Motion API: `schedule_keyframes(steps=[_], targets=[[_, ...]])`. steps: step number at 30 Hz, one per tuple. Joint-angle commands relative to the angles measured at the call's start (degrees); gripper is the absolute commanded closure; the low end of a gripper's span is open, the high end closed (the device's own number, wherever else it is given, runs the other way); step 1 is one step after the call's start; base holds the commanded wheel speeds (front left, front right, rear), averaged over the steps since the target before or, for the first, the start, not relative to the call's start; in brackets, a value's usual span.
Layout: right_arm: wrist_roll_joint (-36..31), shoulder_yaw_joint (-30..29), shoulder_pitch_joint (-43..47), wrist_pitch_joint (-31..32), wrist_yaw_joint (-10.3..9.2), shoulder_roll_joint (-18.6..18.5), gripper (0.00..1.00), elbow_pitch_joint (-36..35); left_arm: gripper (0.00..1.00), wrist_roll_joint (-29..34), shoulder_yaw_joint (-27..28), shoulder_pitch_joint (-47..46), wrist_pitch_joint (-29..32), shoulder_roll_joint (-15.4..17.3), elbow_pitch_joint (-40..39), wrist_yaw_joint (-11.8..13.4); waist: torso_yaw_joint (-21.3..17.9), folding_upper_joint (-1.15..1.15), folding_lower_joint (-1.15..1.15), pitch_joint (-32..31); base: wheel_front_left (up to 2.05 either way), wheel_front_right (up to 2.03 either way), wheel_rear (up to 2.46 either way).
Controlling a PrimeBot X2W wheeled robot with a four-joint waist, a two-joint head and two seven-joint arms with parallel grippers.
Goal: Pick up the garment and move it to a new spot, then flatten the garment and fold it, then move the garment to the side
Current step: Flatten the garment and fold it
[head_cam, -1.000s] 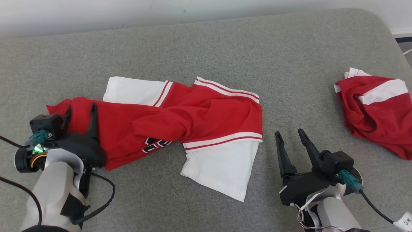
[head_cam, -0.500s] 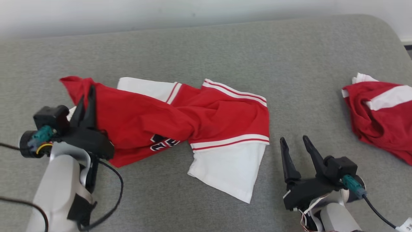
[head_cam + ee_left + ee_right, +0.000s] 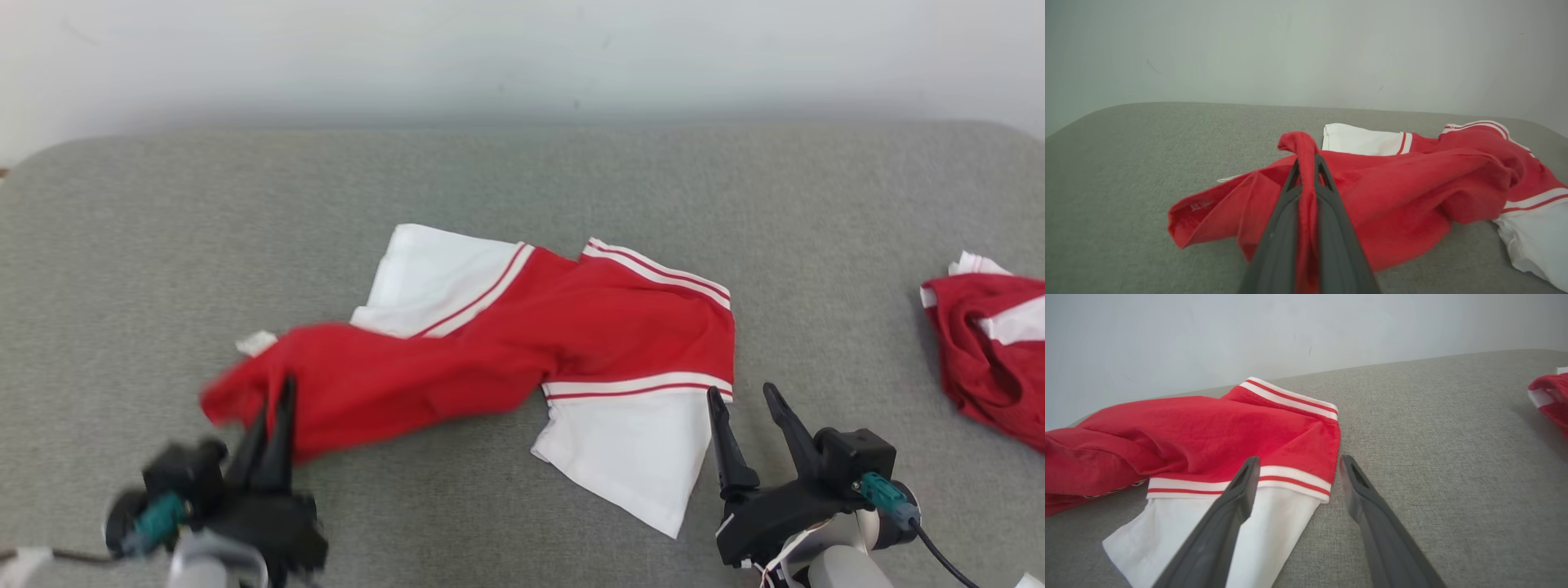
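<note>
Grey woven upholstery [image 3: 522,180] spreads beneath a pale wall [image 3: 522,57]. On it, near the middle, lies the red jersey garment with white sleeves and striped trim [image 3: 588,335], stretched out and rumpled. The left gripper [image 3: 276,400] has its two dark fingers pressed together on a fold of the garment's red edge, which the left wrist view shows rising between them. The right gripper [image 3: 741,392] stands with its fingers spread and empty, just beside the near white sleeve [image 3: 629,449]; in the right wrist view one finger overlaps that sleeve. A second crumpled red and white cloth [image 3: 988,351] lies well apart at the right edge.
</note>
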Motion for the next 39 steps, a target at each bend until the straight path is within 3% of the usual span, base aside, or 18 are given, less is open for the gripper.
schedule_keyframes(steps=[1, 2, 3, 4, 15, 23, 39], targets=[[0.5, 0.04, 0.8, -0.05, 0.02, 0.13, 0.0, 0.33, 0.8, -0.67, 0.04, 2.39, -0.05, -0.22, 0.09, -0.03, 1.92, 0.0, 0.01, -2.03, 0.0, 0.0, 0.0], [0.53, 0.07, 1.05, -0.05, 0.02, 0.14, 0.0, 0.4, 0.65, -1.11, 0.08, 3.8, -0.05, -0.37, 0.49, -0.1, 2.1, 0.0, 0.01, -2.34, 0.0, 0.0, 0.0], [0.59, 0.12, 1.35, -0.05, 0.02, 0.13, 0.0, 0.55, 0.26, -1.26, 0.3, 4.98, -0.05, -0.44, 0.86, -0.17, 2.27, 0.0, 0.01, -2.71, 0.0, 0.0, 0.0], [0.66, 0.11, 1.77, -0.04, 0.02, 0.06, 0.0, 0.87, 0.0, -1.53, 0.47, 6.94, -0.05, -0.69, 1.97, -0.25, 2.59, 0.0, 0.01, -3.36, 0.0, 0.0, 0.0], [0.52, 0.0, 3.88, -0.05, 0.02, 0.05, 0.0, 1.82, 0.0, -3.25, 0.96, 14.71, -0.06, -1.31, 3.59, -0.1, 3.52, 0.0, 0.01, -7.68, 0.0, 0.0, 0.0], [0.69, 1.02, 3.8, -0.05, 0.02, 0.33, 0.0, 1.68, 0.0, -4.94, 0.01, 12.68, -0.05, -1.33, 2.62, -0.29, 2.38, 0.0, 0.01, -8.57, 0.0, 0.0, 0.0], [1.37, 1.74, 3.16, -0.05, 0.02, 0.04, 0.0, 1.25, 0.0, -9.11, 2.21, 6.65, -0.06, -1.34, 11.55, -0.52, -0.08, 0.0, 0.01, -7.59, 0.0, 0.0, 0.0]])
